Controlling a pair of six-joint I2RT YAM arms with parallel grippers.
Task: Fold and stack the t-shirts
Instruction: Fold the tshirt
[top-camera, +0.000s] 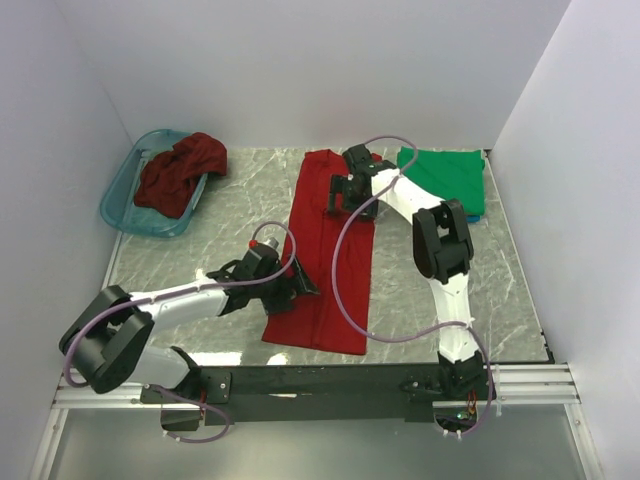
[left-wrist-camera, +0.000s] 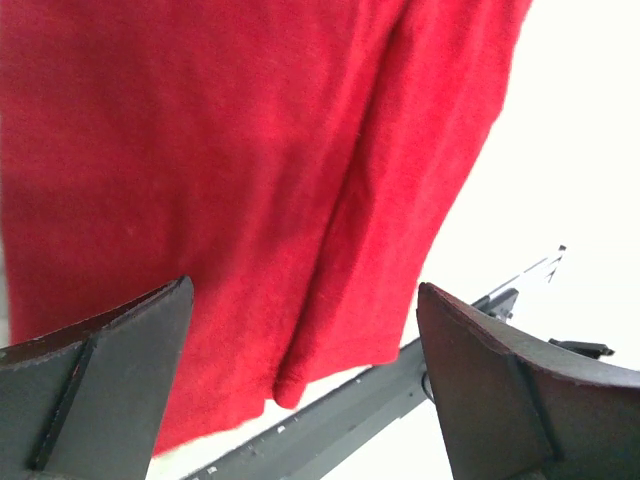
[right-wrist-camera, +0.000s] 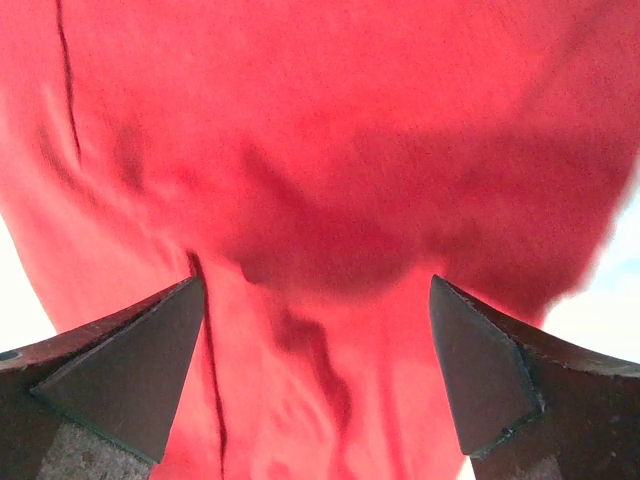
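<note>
A grey marbled table (top-camera: 180, 250) fills the view from above, walled in white on three sides.

A bright red t-shirt (top-camera: 322, 315) lies down the middle of the table. It is laid out as one long, narrow strip running from the far edge toward the arms. At the far right sits a green t-shirt (top-camera: 450, 175), folded square, with a sliver of blue cloth showing beneath it. At the far left, a dark maroon t-shirt (top-camera: 175, 175) is heaped in a teal plastic basket (top-camera: 150, 225) and spills over its rim.

The left gripper (top-camera: 300, 287) hovers over the near left part of the red strip. Its jaws are spread wide and hold nothing. Its wrist camera shows red cloth (left-wrist-camera: 250, 150) with a soft lengthwise crease, ending at a hem near the table's front rail.

The right gripper (top-camera: 338, 203) hangs over the far end of the strip, also spread wide and empty. Its wrist camera is filled with rumpled red cloth (right-wrist-camera: 330, 130).

The shirt looks light, limp and unbreakable. It will likely sag and slide over itself when lifted. The best hold is probably a deep pinch at the end corners, catching every layer at once.
</note>
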